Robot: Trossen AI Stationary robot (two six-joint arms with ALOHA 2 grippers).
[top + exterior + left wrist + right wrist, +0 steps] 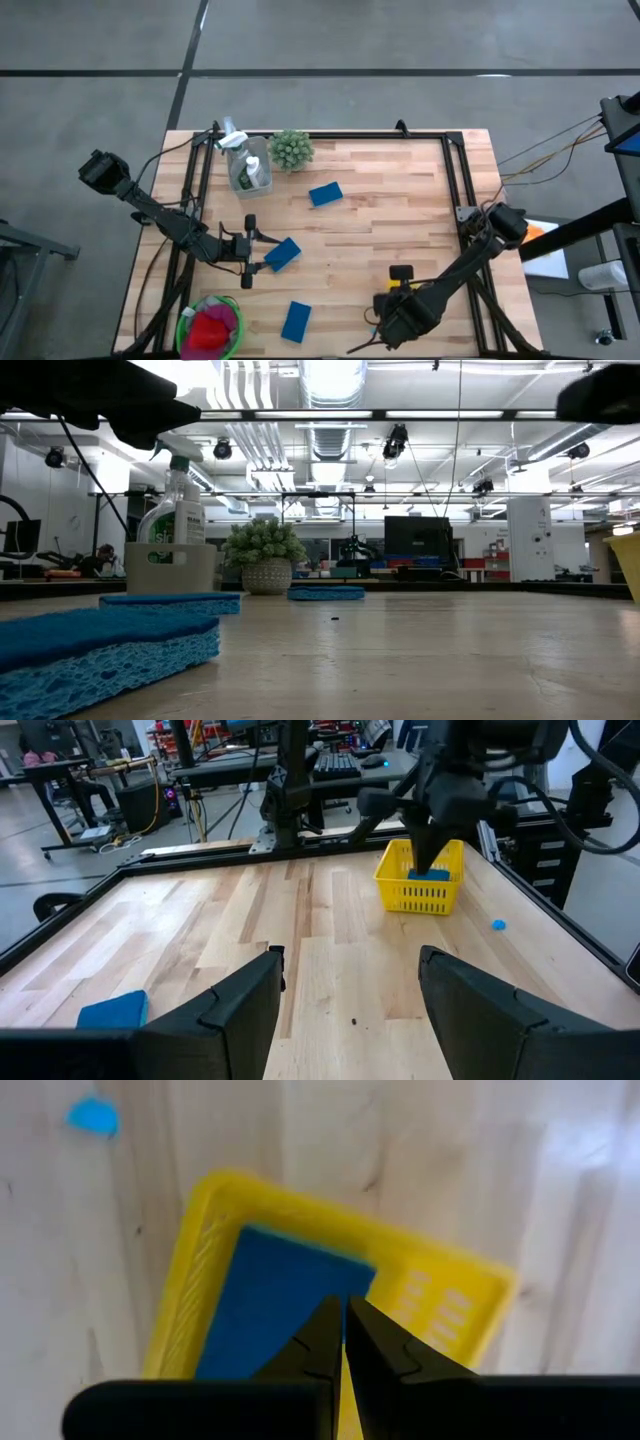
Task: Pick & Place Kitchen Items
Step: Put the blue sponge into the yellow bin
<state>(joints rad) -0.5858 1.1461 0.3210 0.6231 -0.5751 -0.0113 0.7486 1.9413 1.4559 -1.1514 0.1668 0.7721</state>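
A yellow basket (420, 892) stands near the table's right front and holds a blue sponge (265, 1295). My right gripper (345, 1312) is shut and points down into the basket, its tips at the sponge's edge. My left gripper (352, 965) hangs open above the table at the left and points across it toward the basket, with nothing between its fingers. Another blue sponge (287, 254) lies on the table just beneath and ahead of it. Two more sponges (325, 193) (295, 321) lie flat on the wood. My right gripper comes from above with its shut fingers (430, 845) pointing down at the sponge lying in the basket. I cannot tell whether the tips touch it.
At the far left stand a clear tub of bottles (246, 166) and a small spiky plant (291, 149). A green basket (184, 330) with red and pink cloths sits at the near left. A small blue scrap (498, 925) lies beside the yellow basket. A black frame (455, 170) edges the table.
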